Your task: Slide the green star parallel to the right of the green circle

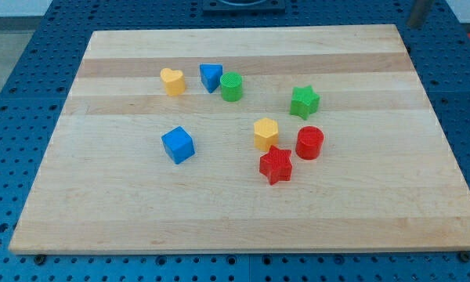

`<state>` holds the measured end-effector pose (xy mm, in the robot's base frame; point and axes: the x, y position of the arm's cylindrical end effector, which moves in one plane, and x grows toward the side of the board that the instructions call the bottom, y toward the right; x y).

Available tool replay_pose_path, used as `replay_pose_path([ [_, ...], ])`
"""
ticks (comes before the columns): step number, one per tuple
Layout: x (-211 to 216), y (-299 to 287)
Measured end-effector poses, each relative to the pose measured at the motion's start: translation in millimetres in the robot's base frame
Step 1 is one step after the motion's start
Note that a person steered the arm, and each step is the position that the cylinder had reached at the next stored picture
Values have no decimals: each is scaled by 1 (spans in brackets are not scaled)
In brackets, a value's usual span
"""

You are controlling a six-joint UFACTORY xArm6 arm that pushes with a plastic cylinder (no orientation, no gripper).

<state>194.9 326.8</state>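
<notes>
Nearest the lens, toward the view's bottom: red star [276,164], on the wooden desk [243,227].

From the view's left onward:
- blue cube [178,145], alone, well apart from the rest
- yellow heart [172,81], higher up
- blue triangle [211,77], just beside, perhaps touching, the green circle [232,86]
- yellow hexagon [266,133], just above the red star and near it
- green star [305,102], upright and free on all sides
- red cylinder [309,142], below the green star, just right of the yellow hexagon

Already to the view's right of the green circle, that green star, yet well apart from it and sitting a little lower in the view. Judged partly done at best: right side reached, row not matched. Probably left to do: a nudge toward the view's top, and perhaps leftward to close the gap, without knocking the yellow hexagon or red cylinder.

No pincer on this arm, so nothing to spread or press together. My tip not to be made out anywhere among the blocks. Blurred grey shape beyond the desk's top right corner, possibly the rod; cannot tell.
</notes>
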Motion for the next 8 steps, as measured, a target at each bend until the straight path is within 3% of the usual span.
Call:
replay_pose_path([
  [4,134,-77],
  [8,156,-81],
])
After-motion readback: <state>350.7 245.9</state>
